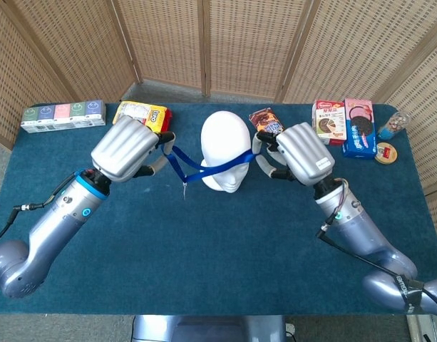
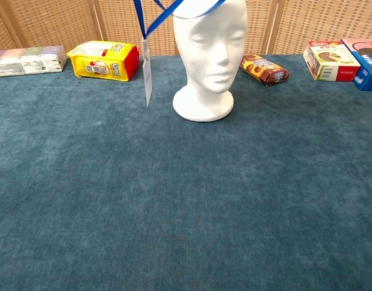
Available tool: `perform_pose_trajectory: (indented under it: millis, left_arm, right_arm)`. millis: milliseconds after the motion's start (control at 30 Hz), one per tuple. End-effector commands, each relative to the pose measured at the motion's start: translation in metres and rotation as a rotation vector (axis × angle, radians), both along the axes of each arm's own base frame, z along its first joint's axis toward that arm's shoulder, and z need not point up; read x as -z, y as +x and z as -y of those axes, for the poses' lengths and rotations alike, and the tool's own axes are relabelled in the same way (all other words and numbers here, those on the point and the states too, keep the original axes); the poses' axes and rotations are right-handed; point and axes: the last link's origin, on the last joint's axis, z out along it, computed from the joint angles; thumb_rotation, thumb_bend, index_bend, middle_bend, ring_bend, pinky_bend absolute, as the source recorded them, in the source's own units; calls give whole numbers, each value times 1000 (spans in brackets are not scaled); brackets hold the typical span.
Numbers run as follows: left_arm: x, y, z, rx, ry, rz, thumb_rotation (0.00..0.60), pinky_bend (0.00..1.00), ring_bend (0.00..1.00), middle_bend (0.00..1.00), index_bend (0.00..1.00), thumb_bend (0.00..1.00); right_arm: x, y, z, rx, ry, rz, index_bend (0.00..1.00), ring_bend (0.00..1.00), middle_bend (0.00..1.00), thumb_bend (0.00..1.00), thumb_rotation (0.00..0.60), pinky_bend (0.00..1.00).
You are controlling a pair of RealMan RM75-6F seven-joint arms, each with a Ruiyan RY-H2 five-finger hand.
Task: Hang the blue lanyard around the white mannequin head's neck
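Note:
The white mannequin head (image 1: pixel 226 151) stands upright at the table's back middle, also seen in the chest view (image 2: pixel 210 57). The blue lanyard (image 1: pixel 204 167) is stretched across its forehead between my two hands. My left hand (image 1: pixel 127 148) grips the strap's left end, left of the head. My right hand (image 1: pixel 298 152) grips the strap's right end, right of the head. In the chest view the lanyard (image 2: pixel 150 17) crosses the top of the frame, and its white badge (image 2: pixel 147 71) dangles left of the head. Both hands are out of frame in the chest view.
Yellow snack pack (image 1: pixel 140 116) and a row of small cartons (image 1: pixel 63 115) lie at the back left. A brown cookie bag (image 1: pixel 269 127) lies right of the head. Biscuit boxes (image 1: pixel 345 125) and a small jar (image 1: pixel 393 125) stand at the back right. Wicker screens close off the back.

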Motion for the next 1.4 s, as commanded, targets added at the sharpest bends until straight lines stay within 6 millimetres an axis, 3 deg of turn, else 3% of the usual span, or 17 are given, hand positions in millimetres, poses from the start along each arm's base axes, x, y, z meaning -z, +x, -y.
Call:
perform_pose_trajectory:
  millis: [33, 867, 1400]
  left_arm:
    - [-2, 4, -4, -2, 4, 16, 572, 907, 965, 1000, 625, 449]
    - [-3, 2, -40, -88, 44, 87, 578, 907, 966, 1000, 625, 450]
    - [-9, -6, -50, -105, 82, 103, 576, 907, 966, 1000, 625, 450]
  right_arm:
    - [-2, 5, 7, -2, -5, -3, 760, 1000, 1000, 519, 600, 1000]
    - [0, 33, 56, 6, -39, -8, 771, 1000, 1000, 520, 600, 1000]
    - [2, 41, 66, 6, -47, -10, 777, 1000, 1000, 519, 600, 1000]
